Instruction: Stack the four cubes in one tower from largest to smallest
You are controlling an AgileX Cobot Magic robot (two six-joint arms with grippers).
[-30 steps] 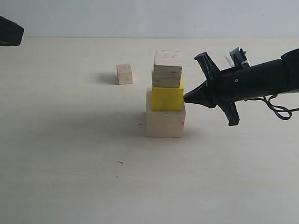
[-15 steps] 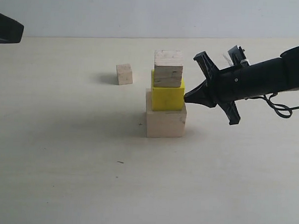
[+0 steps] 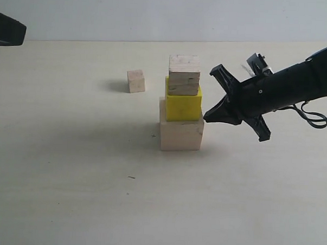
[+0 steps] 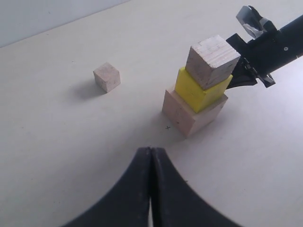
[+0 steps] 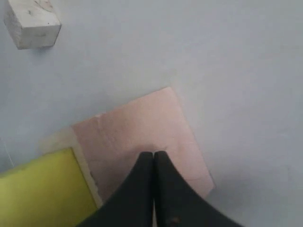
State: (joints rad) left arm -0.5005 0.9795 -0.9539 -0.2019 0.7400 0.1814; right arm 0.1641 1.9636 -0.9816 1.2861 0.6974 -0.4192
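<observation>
The tower [image 3: 181, 110] stands on the table [image 3: 69, 178] three cubes high. The base cube [image 3: 180, 135] is pale wood, the yellow cube [image 3: 182, 106] sits on it, and the grainy cube [image 3: 184, 74] sits on top of that. In the left wrist view the upper cubes look turned a little against the ones beneath them.

The small cube [image 3: 136, 81] is not on the tower. It lies on the table well apart from it, to the tower's left and farther back in the exterior view, resting flat with nothing touching it.

The right gripper [image 3: 207, 117] reaches in from the tower's right, slanting down toward it. Its jaws are pressed together and hold nothing. The tip is just beside the tower, at about the height where the yellow cube meets the base cube; whether it touches cannot be told. In the right wrist view the closed tip overlaps the base cube's pale face, with the yellow cube at the side.

The left gripper [image 4: 151, 150] is well away from the tower, on its left side. Its jaws are also pressed together and empty, above bare table with the tower and the small cube ahead of it.
</observation>
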